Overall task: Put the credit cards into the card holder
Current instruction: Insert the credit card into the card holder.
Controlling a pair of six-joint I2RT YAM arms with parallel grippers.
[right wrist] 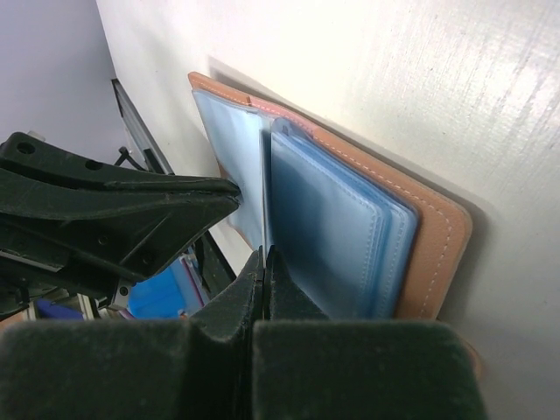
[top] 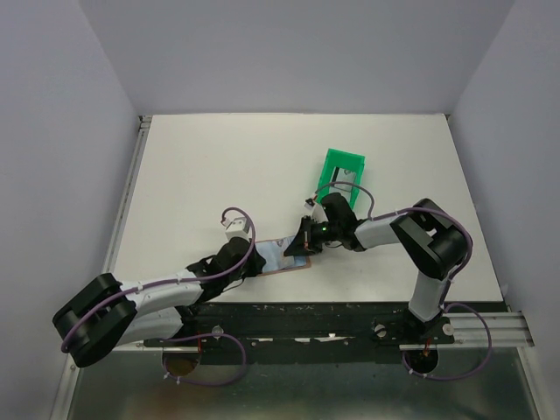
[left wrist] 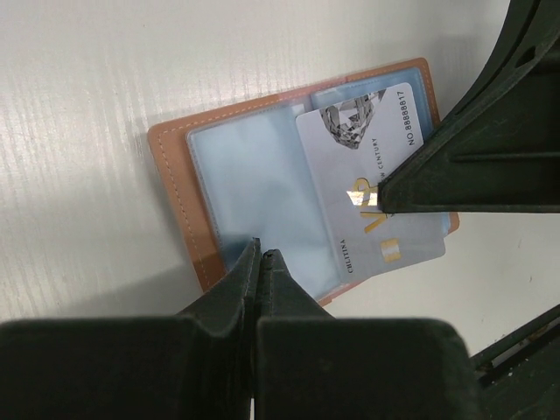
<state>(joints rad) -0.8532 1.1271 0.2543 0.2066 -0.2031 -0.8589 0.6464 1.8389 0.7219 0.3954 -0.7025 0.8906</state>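
Note:
The tan-brown card holder [top: 296,261] lies open on the table near the front edge, its clear blue sleeves showing in the left wrist view [left wrist: 171,166] and the right wrist view [right wrist: 433,236]. A pale grey credit card [left wrist: 367,175] with a diamond picture and gold print lies slanted over the right sleeves. My right gripper [right wrist: 264,255] is shut on this card's edge [right wrist: 265,188]; it also shows in the top view [top: 304,241]. My left gripper [left wrist: 261,254] is shut, its tips resting on the holder's left sleeve; it also shows in the top view [top: 255,261]. Another card is in view in the green bin.
A green plastic bin [top: 341,173] stands just behind the right gripper. The table's front edge and black rail [top: 350,308] run close below the holder. Both arms meet over the holder.

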